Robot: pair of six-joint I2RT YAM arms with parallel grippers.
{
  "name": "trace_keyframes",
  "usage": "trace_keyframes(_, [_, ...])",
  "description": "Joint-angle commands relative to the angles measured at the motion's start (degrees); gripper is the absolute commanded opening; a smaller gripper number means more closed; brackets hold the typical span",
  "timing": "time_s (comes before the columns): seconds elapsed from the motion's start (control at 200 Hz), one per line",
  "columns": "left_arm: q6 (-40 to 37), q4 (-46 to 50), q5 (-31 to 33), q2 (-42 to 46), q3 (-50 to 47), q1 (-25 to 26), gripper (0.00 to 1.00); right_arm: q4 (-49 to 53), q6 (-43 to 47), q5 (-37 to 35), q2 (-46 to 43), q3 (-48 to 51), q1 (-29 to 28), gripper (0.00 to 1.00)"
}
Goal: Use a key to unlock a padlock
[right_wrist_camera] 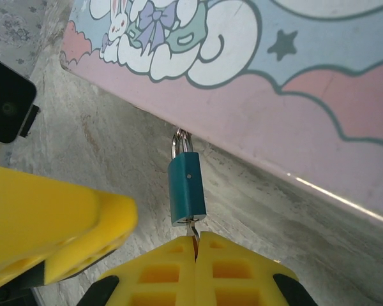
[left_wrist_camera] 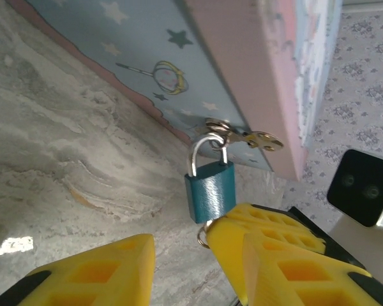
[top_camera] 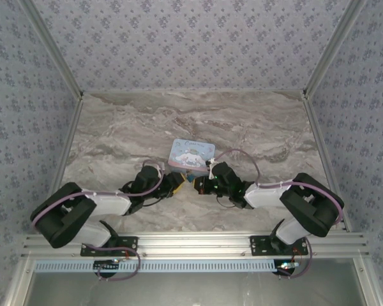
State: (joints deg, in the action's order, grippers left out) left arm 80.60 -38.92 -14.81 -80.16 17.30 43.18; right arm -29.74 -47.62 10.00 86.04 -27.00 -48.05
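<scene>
The padlock (right_wrist_camera: 186, 189) is teal, right gripper (right_wrist_camera: 196, 245) yellow, tin (right_wrist_camera: 287, 95) pastel cartoon-printed, table (top_camera: 115, 134) grey-marbled.

Overhead looks down; both wrist views closely share padlock (left_wrist_camera: 209, 195).

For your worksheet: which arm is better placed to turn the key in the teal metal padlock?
Right, likely: its yellow end effector is shut on the silver key below the teal padlock.
</scene>
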Motion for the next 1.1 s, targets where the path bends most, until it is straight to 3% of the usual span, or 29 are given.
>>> trace_keyframes(0.0, [1.0, -6.2, -1.4, -3.1, 1.8, 0.1, 0.40, 2.0, -0.9, -1.0, 0.7, -2.1, -0.5, 0.00])
trace_keyframes(0.3, [5.1, -20.5, -2.3, -14.1, 3.2, 0.3, 0.36, 2.8, -1.3, -0.4, 1.3, -3.0, -0.5, 0.00])
trace_keyframes(0.745, [6.5, -23.0, -1.4, -16.8, 3.8, 0.4, 0.34, 2.8, -1.7, -0.6, 1.2, -2.8, -0.4, 0.00])
trace_keyframes(1.094, [6.4, -19.6, -0.8, -17.1, 4.8, 1.0, 0.36, 2.4, -2.5, -0.8, 1.2, -2.5, -0.3, 0.00])
